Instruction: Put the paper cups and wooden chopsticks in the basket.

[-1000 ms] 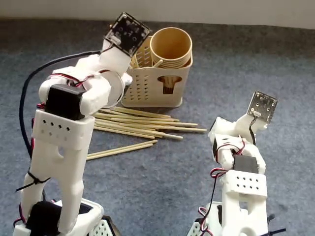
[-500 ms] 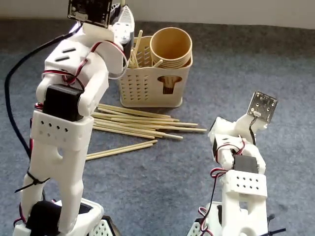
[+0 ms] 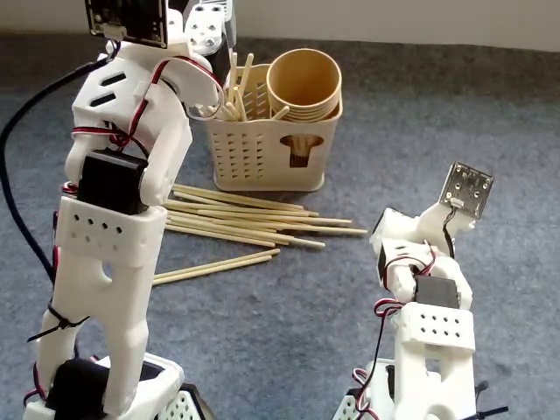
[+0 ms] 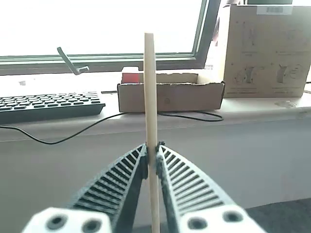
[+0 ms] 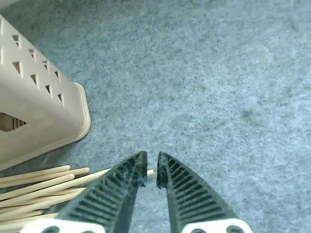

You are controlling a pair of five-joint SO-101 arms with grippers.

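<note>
From the high view, the left arm stands raised with its wrist above the back left corner of the basket. The basket sits on the grey-carpeted desk. A stack of paper cups fills its right compartment, and several chopsticks lean upright in its left one. The basket is beige plastic with perforated walls. A loose pile of chopsticks lies flat on the desk just in front of it. The right arm is folded low, well apart from the basket.

The left wrist view adds what the high view hides. The fingers of the left gripper are clamped on a single chopstick, pale, plain wood, held upright. Behind it are a keyboard and a cardboard box on a sill.

In the right wrist view, the right gripper hangs low over the desk. Its fingers are drawn nearly together on nothing, with the tips just above the ends of the loose chopsticks, near the basket's corner.
</note>
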